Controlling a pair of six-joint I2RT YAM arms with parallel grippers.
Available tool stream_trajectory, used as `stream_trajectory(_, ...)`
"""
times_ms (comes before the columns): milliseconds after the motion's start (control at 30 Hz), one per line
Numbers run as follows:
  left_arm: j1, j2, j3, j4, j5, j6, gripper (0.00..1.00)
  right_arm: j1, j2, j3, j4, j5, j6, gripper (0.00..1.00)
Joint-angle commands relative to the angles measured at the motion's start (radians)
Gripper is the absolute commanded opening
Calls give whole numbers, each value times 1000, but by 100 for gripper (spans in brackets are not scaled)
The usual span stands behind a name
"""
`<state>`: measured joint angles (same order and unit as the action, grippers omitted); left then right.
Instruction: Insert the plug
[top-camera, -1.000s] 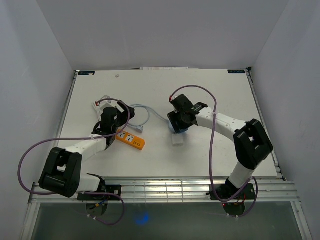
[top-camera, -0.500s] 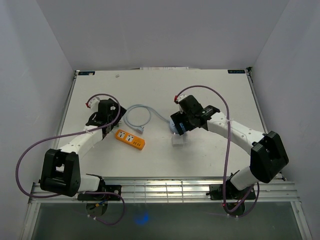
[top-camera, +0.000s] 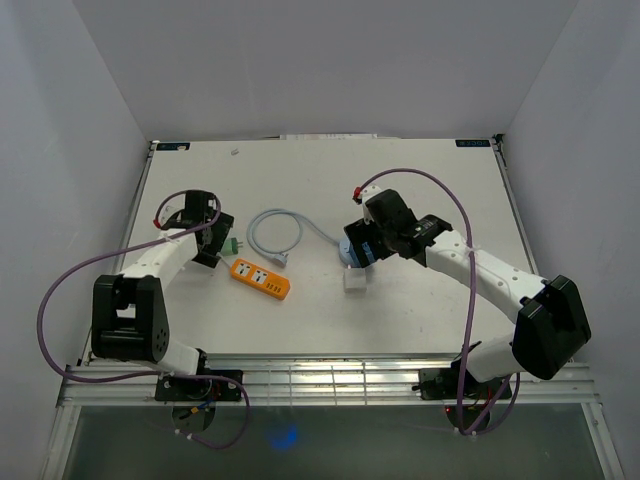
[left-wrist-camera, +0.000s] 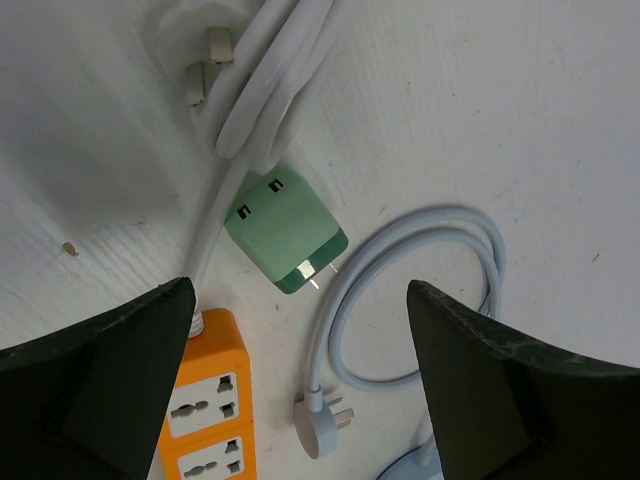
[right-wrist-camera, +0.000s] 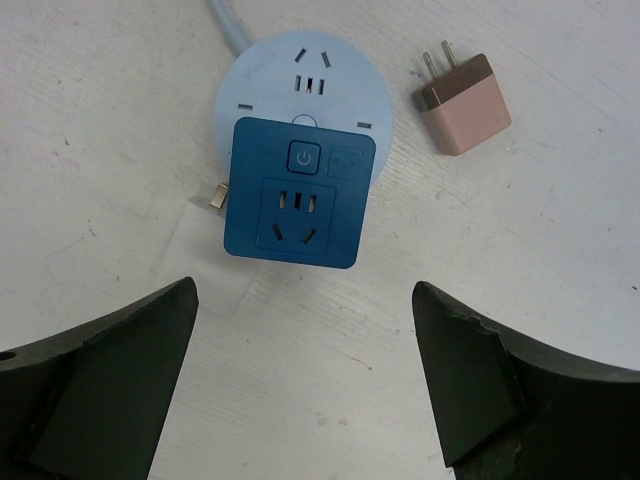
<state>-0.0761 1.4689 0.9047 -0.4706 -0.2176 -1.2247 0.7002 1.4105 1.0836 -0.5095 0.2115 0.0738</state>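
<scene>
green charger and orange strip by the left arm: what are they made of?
Green charger: probably moulded plastic, with a smooth satin shell and soft highlights. Its prongs glint like bare metal. Orange strip: likely hard plastic, with even colour and white socket faces.

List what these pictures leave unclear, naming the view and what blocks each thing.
Right wrist view: whether the blue adapter is seated in the round socket; its own body covers the pins.
Left wrist view: the orange power strip, cut off by the bottom edge; the white plug, cut off by the top edge.
Top view: the green charger, too small to show its ports; the blue adapter, mostly under the right claw.
</scene>
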Motion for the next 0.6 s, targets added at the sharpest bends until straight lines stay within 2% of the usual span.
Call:
stream_trajectory(0, -1, -4, 51, -68, 3, -102, 98, -5, -25, 2, 37, -15, -11, 93)
stream_trajectory(267, 1, 24, 97, -186, 4, -257, 96, -7, -44, -7, 49, -4, -8, 94)
stream_trajectory(567, -1, 113, 132, -197, 8, -292, 94, -8, -93, -14, 57, -3, -8, 94)
